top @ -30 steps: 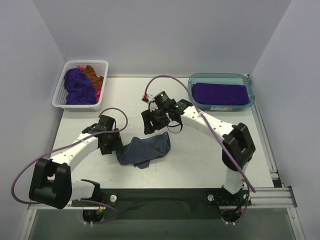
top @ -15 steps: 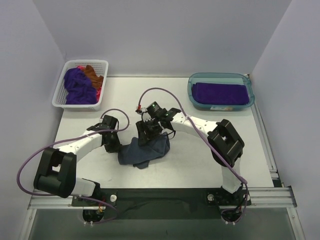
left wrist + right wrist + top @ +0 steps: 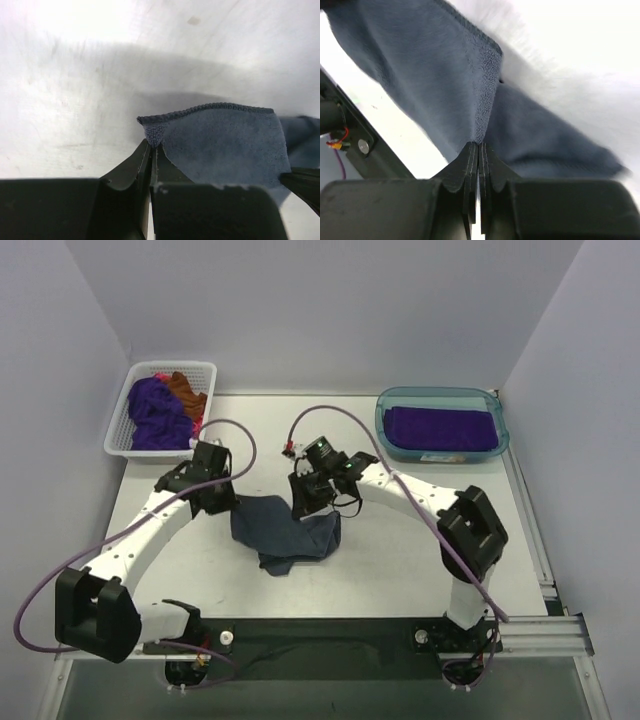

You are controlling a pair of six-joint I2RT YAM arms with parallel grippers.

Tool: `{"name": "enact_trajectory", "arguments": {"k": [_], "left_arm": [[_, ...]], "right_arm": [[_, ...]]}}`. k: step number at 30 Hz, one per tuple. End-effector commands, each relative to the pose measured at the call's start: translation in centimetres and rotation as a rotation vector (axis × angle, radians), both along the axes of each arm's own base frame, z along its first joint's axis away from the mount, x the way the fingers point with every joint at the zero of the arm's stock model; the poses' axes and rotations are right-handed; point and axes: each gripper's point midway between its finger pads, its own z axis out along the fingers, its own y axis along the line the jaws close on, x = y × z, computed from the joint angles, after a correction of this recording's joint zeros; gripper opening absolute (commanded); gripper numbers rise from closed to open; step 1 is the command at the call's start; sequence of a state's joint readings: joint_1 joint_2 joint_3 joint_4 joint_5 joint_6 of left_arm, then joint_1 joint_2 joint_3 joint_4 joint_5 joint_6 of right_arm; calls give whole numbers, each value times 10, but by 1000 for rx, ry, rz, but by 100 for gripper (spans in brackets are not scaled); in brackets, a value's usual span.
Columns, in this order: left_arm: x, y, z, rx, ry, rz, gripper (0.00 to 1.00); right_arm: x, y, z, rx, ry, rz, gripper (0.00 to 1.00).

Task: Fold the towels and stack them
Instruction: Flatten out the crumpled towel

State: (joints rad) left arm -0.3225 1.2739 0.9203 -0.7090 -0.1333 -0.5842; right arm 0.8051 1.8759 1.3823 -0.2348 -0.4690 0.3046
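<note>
A slate blue-grey towel (image 3: 285, 535) lies partly bunched in the middle of the table. My left gripper (image 3: 228, 502) is shut on its left corner (image 3: 154, 131), the hemmed edge stretching right from the jaws. At the towel's upper right edge my right gripper (image 3: 303, 506) is shut on a fold of the same towel (image 3: 481, 131), and cloth hangs to both sides of the jaws. A folded purple towel (image 3: 441, 426) lies in the teal tub (image 3: 381, 412). Purple, rust-brown and pink towels (image 3: 158, 412) are heaped in the white basket (image 3: 121, 436).
The basket stands at the back left corner, the tub at the back right. Purple cables (image 3: 330, 400) loop above both arms. The black base rail (image 3: 330, 632) runs along the near edge. White walls close in the left, back and right sides.
Both grippers have shut on the blue-grey towel. The left gripper has moved up and away with its corner, drawing the cloth out flatter; the right gripper has moved down slightly with its fold.
</note>
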Motion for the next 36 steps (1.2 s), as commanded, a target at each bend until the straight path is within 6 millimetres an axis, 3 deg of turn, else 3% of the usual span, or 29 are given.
{"name": "enact_trajectory", "arguments": {"k": [1,2,4,5,6,8,11,12,13,15,16,19,23,26,28,31,32,36], "left_arm": [[29,-6,90,22,-227,-63,0],[34,-14,127,13,-307,-91,0],[36,-20,159,8,-380,-106,0],[34,-24,177,-7,-426,-113,0],[32,-31,195,-24,-471,-129,0],[25,-32,205,-48,-499,-124,0],[13,-30,181,-54,-457,-127,0],[7,-27,158,-36,-407,-130,0],[3,-26,144,-33,-376,-131,0],[-6,-23,127,-27,-342,-128,0],[-14,-17,104,-7,-296,-116,0],[-24,-6,65,40,-211,-88,0],[-24,2,28,76,-131,-62,0],[-22,6,14,92,-102,-51,0],[-20,7,6,106,-85,-55,0],[-18,9,2,113,-81,-59,0],[-17,9,1,112,-86,-59,0],[-17,12,0,111,-88,-57,0]], "right_arm": [[39,-34,103,20,-317,-64,0],[44,-46,133,24,-405,-100,0],[45,-58,160,25,-499,-116,0],[39,-65,185,60,-553,-123,0],[31,-65,192,70,-575,-106,0],[10,-67,196,102,-578,-44,0],[-43,-57,171,180,-427,133,22],[-58,-54,164,200,-379,184,36],[-83,-48,162,258,-308,274,42],[-102,-55,140,245,-239,304,49],[-99,-60,132,215,-249,279,50],[-82,-75,107,107,-274,183,50],[-23,-99,84,-24,-294,-53,50],[10,-102,70,-69,-312,-132,50],[26,-94,60,-71,-319,-114,51],[30,-77,48,-40,-257,-49,53],[33,-74,31,-59,-223,-39,53],[34,-71,3,-70,-136,-37,54]]}}
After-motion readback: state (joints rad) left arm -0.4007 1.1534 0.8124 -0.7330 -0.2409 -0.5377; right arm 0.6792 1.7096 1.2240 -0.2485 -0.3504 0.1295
